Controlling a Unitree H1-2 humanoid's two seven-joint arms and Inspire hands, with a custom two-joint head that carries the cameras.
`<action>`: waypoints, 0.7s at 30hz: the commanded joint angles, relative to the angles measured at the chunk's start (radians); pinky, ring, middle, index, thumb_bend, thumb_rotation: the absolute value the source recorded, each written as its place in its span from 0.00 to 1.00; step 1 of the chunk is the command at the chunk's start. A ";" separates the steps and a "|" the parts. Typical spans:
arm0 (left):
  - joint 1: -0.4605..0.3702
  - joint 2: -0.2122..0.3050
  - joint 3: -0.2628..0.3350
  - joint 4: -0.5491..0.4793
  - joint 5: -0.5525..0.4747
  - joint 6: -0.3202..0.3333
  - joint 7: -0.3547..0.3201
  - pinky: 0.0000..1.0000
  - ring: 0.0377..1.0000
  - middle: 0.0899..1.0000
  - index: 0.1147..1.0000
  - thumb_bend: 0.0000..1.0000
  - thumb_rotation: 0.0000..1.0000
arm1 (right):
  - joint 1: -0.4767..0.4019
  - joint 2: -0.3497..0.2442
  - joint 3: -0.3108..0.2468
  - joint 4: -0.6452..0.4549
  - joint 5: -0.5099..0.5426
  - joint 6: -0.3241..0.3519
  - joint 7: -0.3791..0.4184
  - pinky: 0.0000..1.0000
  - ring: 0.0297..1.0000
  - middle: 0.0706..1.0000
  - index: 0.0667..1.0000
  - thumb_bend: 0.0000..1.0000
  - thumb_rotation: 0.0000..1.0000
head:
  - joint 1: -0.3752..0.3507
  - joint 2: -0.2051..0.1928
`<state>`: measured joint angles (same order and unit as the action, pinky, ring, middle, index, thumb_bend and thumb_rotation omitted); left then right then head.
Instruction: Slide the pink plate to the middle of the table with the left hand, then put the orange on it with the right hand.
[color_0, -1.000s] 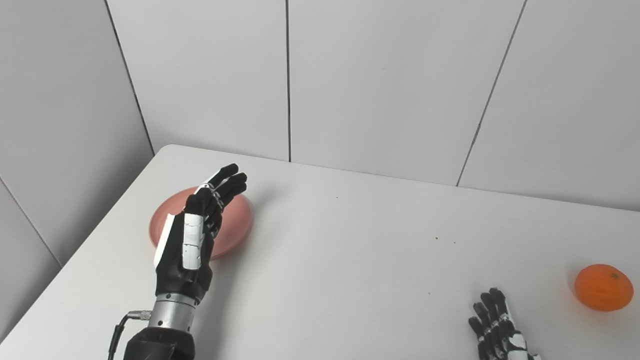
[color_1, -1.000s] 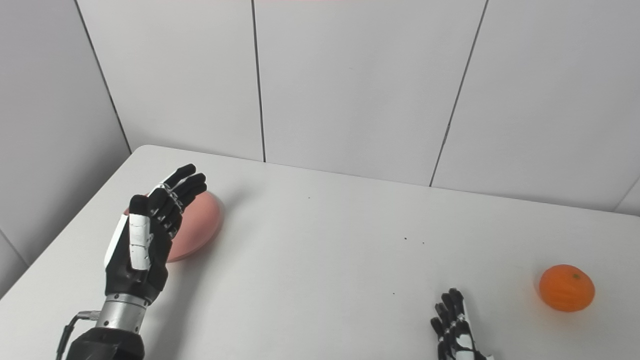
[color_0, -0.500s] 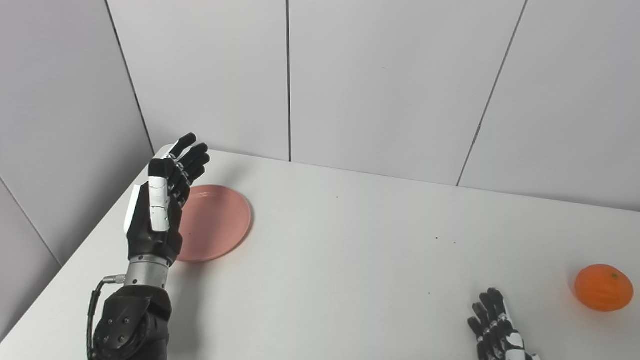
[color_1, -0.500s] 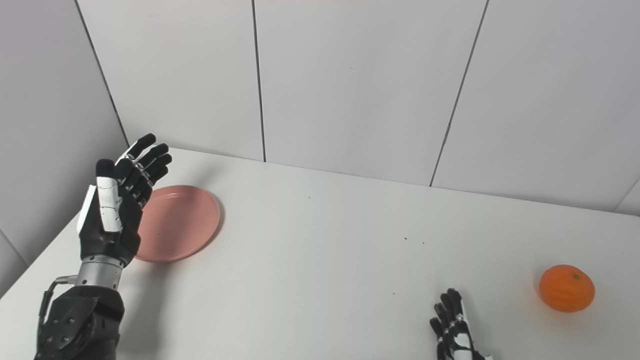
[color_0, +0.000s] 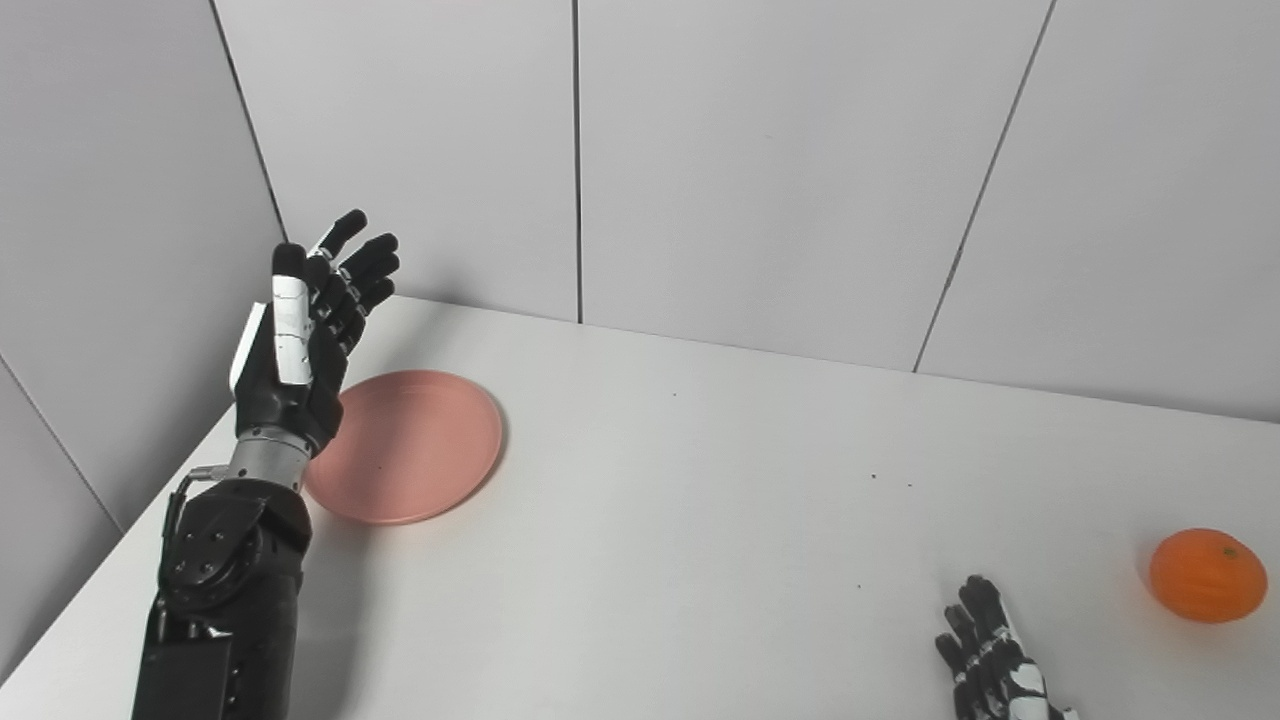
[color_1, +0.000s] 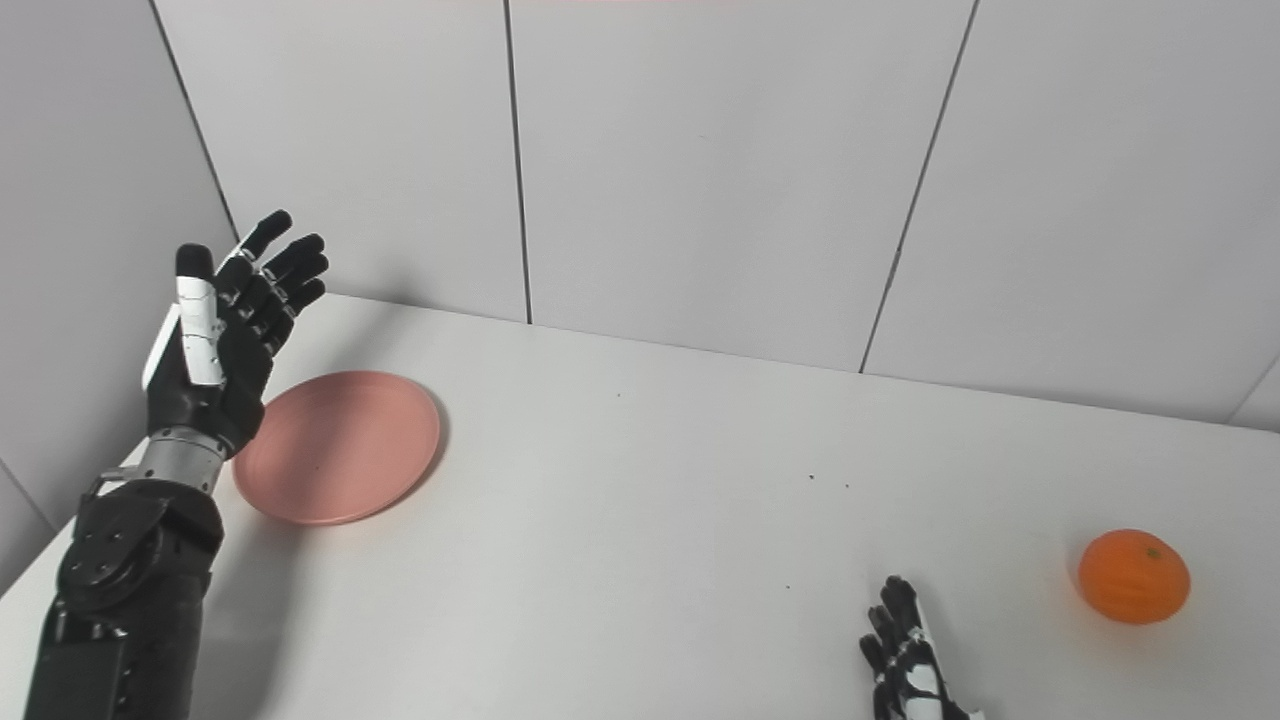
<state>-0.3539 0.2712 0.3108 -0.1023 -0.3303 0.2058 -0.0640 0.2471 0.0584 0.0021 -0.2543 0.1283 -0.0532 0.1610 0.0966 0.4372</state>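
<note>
A round pink plate (color_0: 410, 445) lies flat on the white table (color_0: 700, 520), toward its left side. My left hand (color_0: 305, 335) is raised in the air above the plate's left rim, open, fingers spread and pointing up and away, touching nothing. The orange (color_0: 1207, 575) sits at the table's far right. My right hand (color_0: 990, 665) rests low at the bottom edge, left of the orange and apart from it, fingers extended and holding nothing; its palm is cut off by the frame.
Grey wall panels (color_0: 760, 170) rise right behind the table's far edge, and another panel stands close on the left. The table's left edge runs just beside the plate.
My left hand has lifted off from over the plate and swung up and to the left, uncovering the whole plate. Plate, orange and right hand stay where they were.
</note>
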 joint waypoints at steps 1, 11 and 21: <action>-0.077 0.059 0.014 0.016 -0.001 -0.080 -0.027 0.92 0.86 0.84 0.86 1.00 0.97 | 0.165 -0.008 0.015 -0.002 0.001 -0.051 -0.001 1.00 1.00 1.00 0.96 0.83 0.99 | 0.001 0.001; -0.139 0.104 0.072 0.235 -0.135 -0.123 -0.129 0.96 0.85 0.82 0.87 1.00 0.92 | 0.163 -0.012 0.017 0.000 0.000 -0.050 -0.002 1.00 1.00 1.00 0.95 0.80 0.98 | 0.000 0.004; -0.177 0.140 0.117 0.440 -0.229 -0.170 -0.248 0.89 0.87 0.84 0.91 1.00 0.88 | 0.164 -0.014 0.020 0.003 0.002 -0.055 -0.002 1.00 1.00 0.99 0.93 0.78 0.97 | -0.002 0.009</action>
<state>-0.4535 0.3604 0.4086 0.3374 -0.5288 0.0986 -0.2701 0.2479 0.0576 0.0070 -0.2543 0.1279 -0.0557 0.1548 0.0936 0.4449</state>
